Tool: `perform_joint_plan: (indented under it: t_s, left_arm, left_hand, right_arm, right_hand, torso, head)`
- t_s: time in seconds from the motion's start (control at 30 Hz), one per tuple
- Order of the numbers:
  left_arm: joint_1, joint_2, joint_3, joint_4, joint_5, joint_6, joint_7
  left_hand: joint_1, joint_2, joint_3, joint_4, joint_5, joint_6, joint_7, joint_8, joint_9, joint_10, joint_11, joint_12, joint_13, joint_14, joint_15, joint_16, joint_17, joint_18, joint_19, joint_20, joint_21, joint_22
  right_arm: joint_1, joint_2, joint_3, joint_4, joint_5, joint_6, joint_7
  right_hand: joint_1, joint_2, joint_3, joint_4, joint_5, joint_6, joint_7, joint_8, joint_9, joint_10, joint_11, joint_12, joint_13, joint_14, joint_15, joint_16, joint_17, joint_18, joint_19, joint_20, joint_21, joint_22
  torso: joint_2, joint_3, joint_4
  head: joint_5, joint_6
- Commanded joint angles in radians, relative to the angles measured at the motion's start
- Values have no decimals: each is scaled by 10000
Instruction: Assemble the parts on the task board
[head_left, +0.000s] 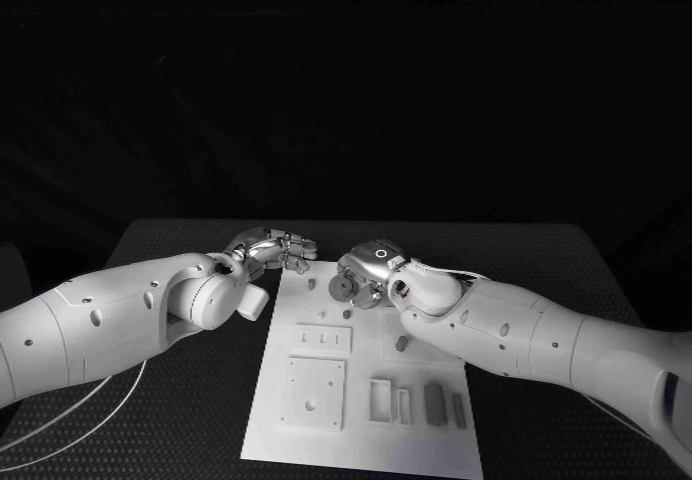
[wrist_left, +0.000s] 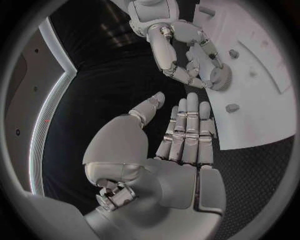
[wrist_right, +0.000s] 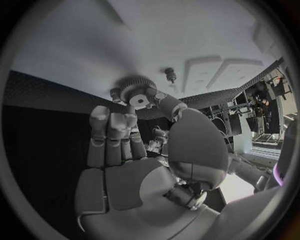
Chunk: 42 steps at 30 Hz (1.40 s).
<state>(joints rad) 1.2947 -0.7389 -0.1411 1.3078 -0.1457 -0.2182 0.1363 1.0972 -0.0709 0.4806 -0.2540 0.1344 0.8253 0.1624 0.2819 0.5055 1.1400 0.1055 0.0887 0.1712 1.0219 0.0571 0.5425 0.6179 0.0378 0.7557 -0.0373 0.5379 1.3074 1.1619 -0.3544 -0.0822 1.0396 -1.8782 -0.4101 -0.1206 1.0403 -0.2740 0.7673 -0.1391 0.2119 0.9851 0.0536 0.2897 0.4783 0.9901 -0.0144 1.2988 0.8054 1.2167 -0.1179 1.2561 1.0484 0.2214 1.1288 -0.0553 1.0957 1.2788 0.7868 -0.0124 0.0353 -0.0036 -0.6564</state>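
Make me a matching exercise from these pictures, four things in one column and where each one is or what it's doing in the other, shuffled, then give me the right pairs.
Things
1. left robot hand
2. right robot hand
3. gear
4. task board

Places or states
A. lies flat in the middle of the black table
B. open, fingers straight, holding nothing, at the board's far left edge
C. pinched in fingertips just above the board
D. over the far end of the board, gripping a round toothed part

Pairs: 1-B, 2-D, 3-C, 4-A
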Motion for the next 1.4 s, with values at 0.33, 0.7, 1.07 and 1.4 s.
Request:
perform_joint_plan:
  t_s: [0.33,0.7,1.07,1.4]
  left_arm:
    - [12,40,9,4,-28,-12,92]
    - [12,24,9,3,-28,-6,68]
    - [12,2,8,11,3,61,-30]
    - [12,-29,8,4,8,60,-35]
  left_hand:
    - [-85,-7,37,10,-57,-48,-2,-40,11,18,61,-66,14,-3,31,-57,12,5,-69,-20,63,126]
    - [-102,-26,29,18,-61,-74,37,-58,7,10,86,-82,16,-1,31,-59,15,6,-68,-19,66,125]
    - [-419,-1,-18,311,-37,-207,141,-143,-12,-52,146,-153,18,-38,50,-104,17,4,-92,-4,53,110]
    - [-518,9,-16,429,-7,-244,162,-164,-12,-82,167,-174,18,-50,54,-120,21,10,-114,-1,47,109]
  right_arm:
    - [-44,137,-73,-185,22,357,21]
    - [-42,88,-78,-286,641,865,109]
    - [-39,-27,-78,-290,1607,795,534]
    - [-38,-302,-74,-73,2487,-441,1361]
  right_hand:
    - [236,-83,-1,-84,-379,-137,664,-153,86,-73,230,-106,71,-42,201,-110,-4,404,-87,-8,-11,-38]
    - [39,-154,-409,-192,-415,-1129,1031,-678,-213,-360,584,-169,115,-226,532,-184,26,404,-243,90,-67,-45]
    - [-845,148,-1120,233,187,-1420,1112,-733,-261,-669,665,-131,167,-500,613,-211,73,404,-451,185,-122,-30]
    - [-757,176,-1103,195,413,-1333,1102,-654,-246,-619,656,-68,172,-450,605,-164,82,404,-402,151,-78,-18]
  torso:
    - [-4,-8,-4]
    - [-3,-2,-11]
    - [-1,23,-28]
    - [-1,22,-26]
  head:
    - [26,-25]
    - [24,-16]
    - [36,-34]
    - [26,3]
